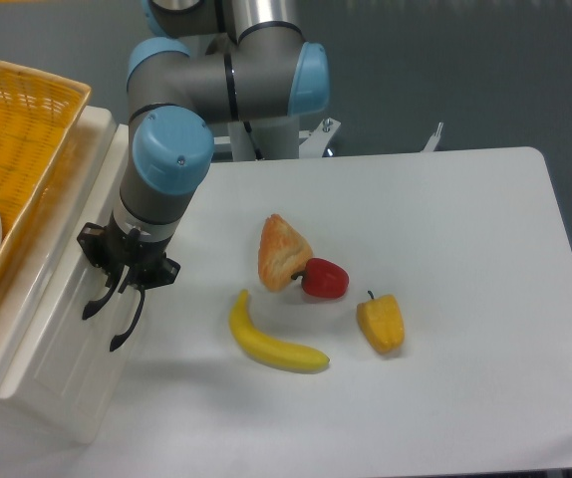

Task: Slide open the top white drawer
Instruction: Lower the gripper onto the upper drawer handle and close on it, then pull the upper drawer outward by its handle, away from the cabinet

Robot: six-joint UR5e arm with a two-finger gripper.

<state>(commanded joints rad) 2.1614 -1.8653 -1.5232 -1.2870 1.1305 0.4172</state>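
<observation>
Running near-to-far along table's left edge: top white drawer (47, 339), tool (114, 317) alongside.

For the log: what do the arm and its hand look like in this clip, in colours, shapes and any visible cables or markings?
The arm is built of smooth silver-grey cylindrical segments, its joints capped with rounded light-blue covers. The hand is black, with a compact dark base and two thin, curved black fingers. No loose cables, labels or markings are legible in this view.

Arm bent downward, wrist near vertical, claw (112, 324) hanging with dark fingers slightly parted
</observation>
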